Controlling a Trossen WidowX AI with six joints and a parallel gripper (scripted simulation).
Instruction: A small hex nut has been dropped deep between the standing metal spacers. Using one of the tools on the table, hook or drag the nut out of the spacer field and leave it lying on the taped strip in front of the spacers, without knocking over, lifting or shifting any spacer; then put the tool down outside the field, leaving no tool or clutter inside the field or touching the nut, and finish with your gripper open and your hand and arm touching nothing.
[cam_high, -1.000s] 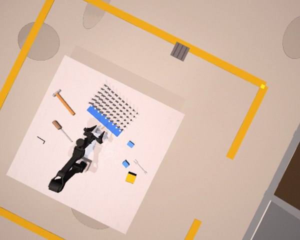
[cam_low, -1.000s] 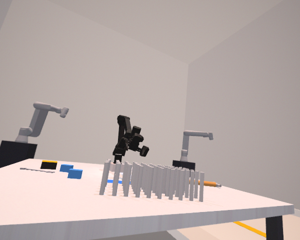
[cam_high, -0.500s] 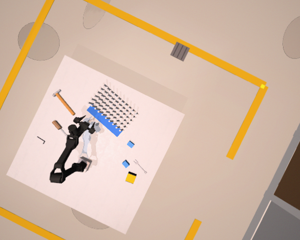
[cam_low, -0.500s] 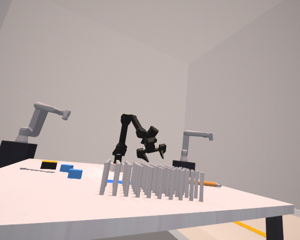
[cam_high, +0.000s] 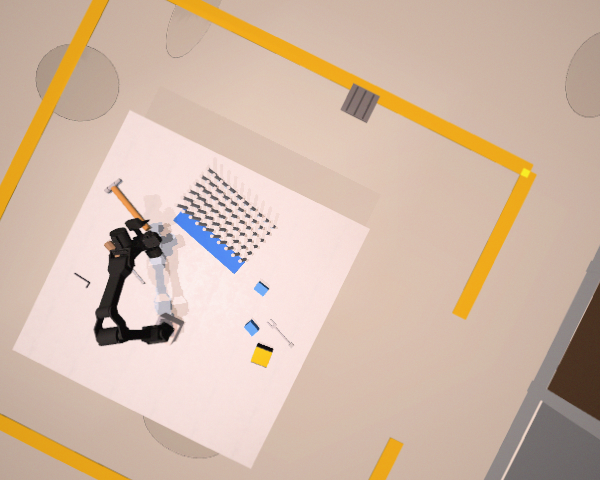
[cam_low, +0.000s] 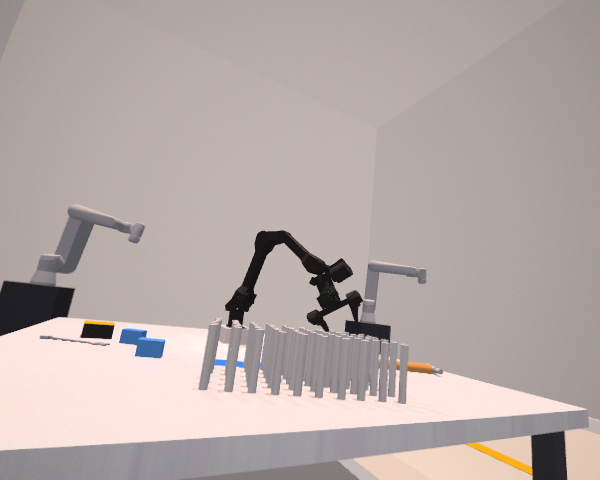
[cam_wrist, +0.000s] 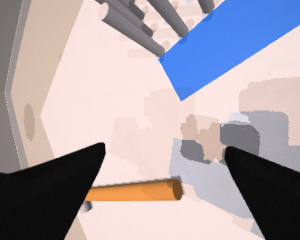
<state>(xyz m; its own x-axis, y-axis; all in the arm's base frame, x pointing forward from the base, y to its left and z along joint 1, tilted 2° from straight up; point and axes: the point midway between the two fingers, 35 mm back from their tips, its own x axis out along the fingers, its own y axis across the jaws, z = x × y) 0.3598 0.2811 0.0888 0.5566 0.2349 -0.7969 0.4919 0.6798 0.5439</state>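
Observation:
My gripper (cam_high: 155, 238) (cam_low: 341, 325) (cam_wrist: 164, 150) is open and empty, above the table near the handle end of the hammer (cam_high: 129, 202) (cam_low: 417, 367) (cam_wrist: 135, 193). The hammer has an orange handle and lies left of the spacers in the top view. Grey metal spacers (cam_low: 403, 372) (cam_wrist: 132, 31) stand in rows behind the blue taped strip (cam_high: 207, 245) (cam_low: 230, 363) (cam_wrist: 225, 50). A screwdriver (cam_high: 139, 276) lies partly hidden under the arm. A black hex key (cam_high: 81, 278) lies to its left. I cannot make out the nut.
Two blue blocks (cam_high: 261, 288) (cam_high: 251, 327) (cam_low: 150, 347) (cam_low: 133, 335), a yellow block (cam_high: 261, 355) (cam_low: 97, 330) and a thin grey forked tool (cam_high: 281, 333) (cam_low: 75, 340) lie on the right of the table in the top view. The hammer head points toward the table's left edge.

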